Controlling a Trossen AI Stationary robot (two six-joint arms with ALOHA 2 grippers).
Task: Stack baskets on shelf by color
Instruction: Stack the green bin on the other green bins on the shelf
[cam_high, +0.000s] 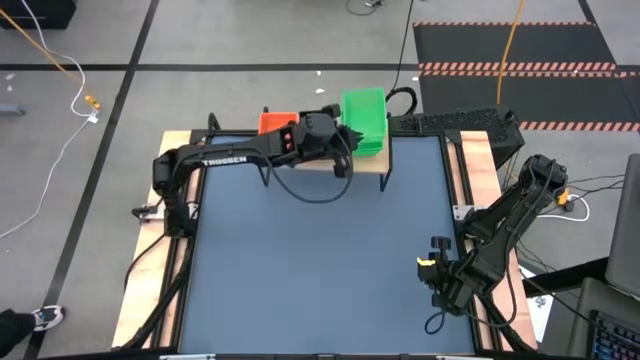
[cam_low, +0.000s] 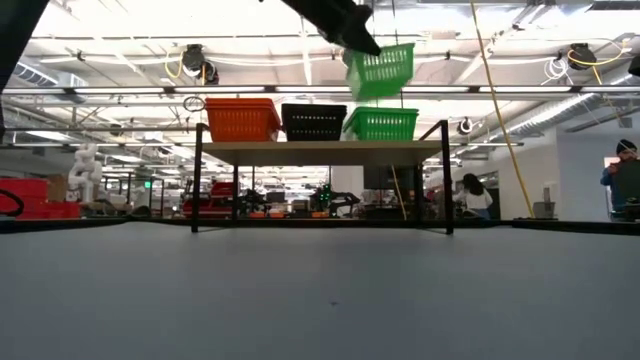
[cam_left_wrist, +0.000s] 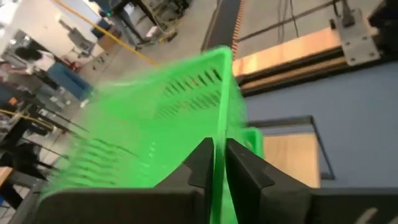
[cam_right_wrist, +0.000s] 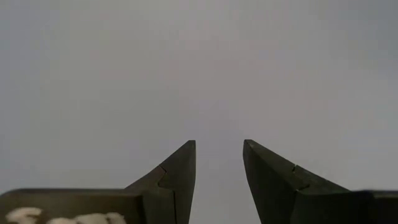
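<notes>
Looked like a big robotics lab: ceiling light strips (cam_low: 120, 45), hazard-striped floor mats (cam_high: 515, 68), other workbenches (cam_low: 40, 195) behind.

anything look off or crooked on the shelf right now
Only the green basket held by the left gripper: it hangs tilted in the air above the green stack. The red and black stacks sit level on the shelf.
</notes>
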